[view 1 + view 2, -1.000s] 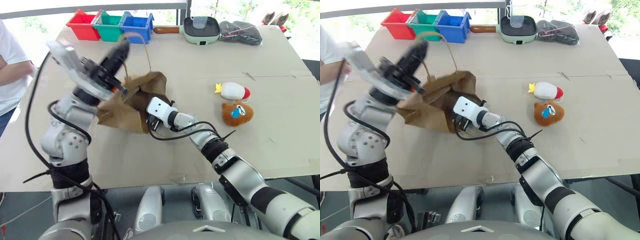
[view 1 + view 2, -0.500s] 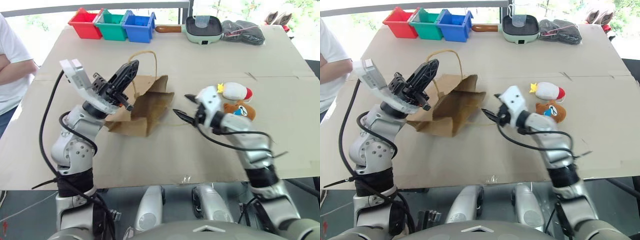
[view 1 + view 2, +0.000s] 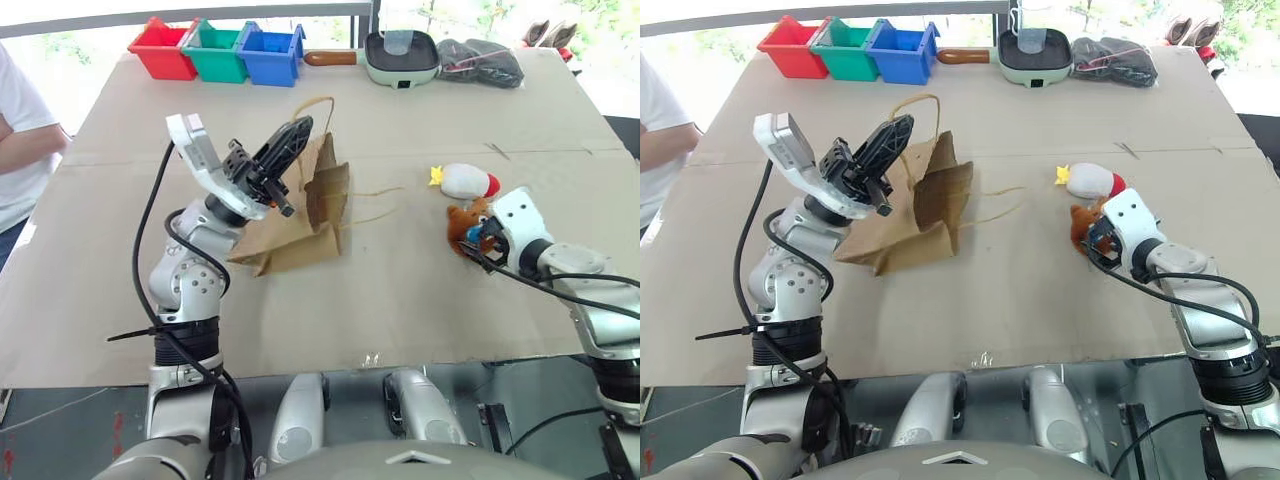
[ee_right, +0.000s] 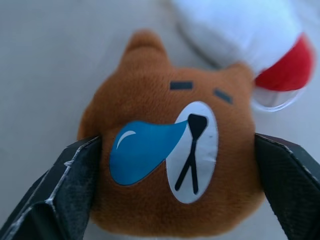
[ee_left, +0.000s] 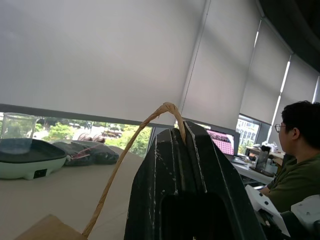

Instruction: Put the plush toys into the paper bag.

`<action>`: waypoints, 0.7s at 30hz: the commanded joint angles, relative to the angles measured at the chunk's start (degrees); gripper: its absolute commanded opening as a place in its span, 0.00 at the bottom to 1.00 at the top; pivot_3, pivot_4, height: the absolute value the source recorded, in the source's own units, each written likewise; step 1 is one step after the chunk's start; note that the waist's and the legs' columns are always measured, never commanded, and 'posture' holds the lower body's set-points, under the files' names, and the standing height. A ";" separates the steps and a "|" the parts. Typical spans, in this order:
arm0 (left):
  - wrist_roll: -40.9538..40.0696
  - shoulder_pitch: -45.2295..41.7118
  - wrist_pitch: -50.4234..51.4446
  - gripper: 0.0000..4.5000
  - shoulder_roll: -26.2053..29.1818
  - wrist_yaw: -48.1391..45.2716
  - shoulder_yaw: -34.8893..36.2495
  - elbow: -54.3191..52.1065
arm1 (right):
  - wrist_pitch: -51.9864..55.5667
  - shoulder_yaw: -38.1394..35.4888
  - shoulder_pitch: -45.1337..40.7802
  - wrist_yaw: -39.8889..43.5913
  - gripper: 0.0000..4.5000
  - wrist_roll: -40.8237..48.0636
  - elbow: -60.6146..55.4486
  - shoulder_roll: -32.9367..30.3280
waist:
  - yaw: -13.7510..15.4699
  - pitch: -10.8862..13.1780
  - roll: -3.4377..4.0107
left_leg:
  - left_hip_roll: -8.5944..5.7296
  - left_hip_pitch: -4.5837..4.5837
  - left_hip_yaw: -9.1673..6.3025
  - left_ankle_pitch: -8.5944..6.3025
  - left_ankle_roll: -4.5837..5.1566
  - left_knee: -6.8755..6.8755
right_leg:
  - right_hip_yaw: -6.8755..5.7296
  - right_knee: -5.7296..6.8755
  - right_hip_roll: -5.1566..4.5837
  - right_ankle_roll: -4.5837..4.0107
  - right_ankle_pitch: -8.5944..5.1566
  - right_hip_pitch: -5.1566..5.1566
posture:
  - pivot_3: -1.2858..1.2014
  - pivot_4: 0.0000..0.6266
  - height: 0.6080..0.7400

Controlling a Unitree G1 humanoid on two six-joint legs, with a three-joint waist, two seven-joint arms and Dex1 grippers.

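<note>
Pinching 1 twisted-paper handle (image 5: 131, 150) of the paper bag (image 3: 300, 215), left gripper (image 3: 290, 150) has its jaws fully closed on the loop and is raised above the table (image 3: 400, 300). Bag sits partly lifted, mouth gaping toward the toys, 2nd handle (image 3: 372, 205) trailing loose on the tabletop.

Right gripper (image 4: 160, 175) has jaws spread wide, 1 finger either side of the brown bear head (image 4: 172, 150); pads look to be right at its sides, can't tell if they're actually pressing. Bear is on the table well right of the bag, blue teardrop mark on its face. White oval toy (image 3: 468, 181), yellow and red ends, lies just behind it, touching or nearly.

No readable writing, labels or brand marks on bag, toys or anything else.

Far edge: red, green, blue bins (image 3: 220, 50), a pale green pan (image 3: 400, 58), dark cloth bundle (image 3: 485, 62).
</note>
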 commanded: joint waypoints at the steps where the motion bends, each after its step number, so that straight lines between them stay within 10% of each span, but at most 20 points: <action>1: -0.63 0.00 -0.79 0.00 0.30 -0.93 0.78 -1.72 | -3.23 0.36 1.29 2.16 0.61 -0.96 0.63 -2.73 | 0.07 0.00 0.00 | 0.00 -0.03 0.00 0.00 0.00 0.00 | 0.00 -0.03 -0.01 0.01 0.00 0.00 | 0.52 0.24 1.00; 7: -3.05 1.05 1.10 0.00 0.56 -1.13 1.19 -3.21 | -4.11 -11.45 1.42 9.32 0.01 15.44 -11.96 0.15 | 0.28 0.05 0.00 | -0.01 -0.06 0.00 -0.01 0.01 0.03 | -0.01 -0.05 -0.02 0.03 0.00 0.02 | 0.52 0.24 1.00; 11: -4.32 1.07 3.01 0.00 1.29 -2.25 0.75 -3.56 | -0.77 -11.95 -7.27 10.69 0.01 23.89 -15.55 1.92 | -0.23 0.09 0.06 | 0.01 -0.03 -0.01 -0.01 0.01 0.02 | -0.01 -0.03 0.00 0.03 0.01 0.01 | 0.52 0.24 1.00; 21: -4.80 -1.05 4.60 0.00 0.26 -1.34 -0.29 -3.56 | -17.05 18.93 -26.61 17.82 0.01 7.27 10.96 10.26 | 0.27 0.10 0.05 | 0.02 -0.07 -0.05 -0.01 0.01 0.03 | -0.09 -0.06 -0.01 0.01 0.01 0.01 | 0.52 0.24 1.00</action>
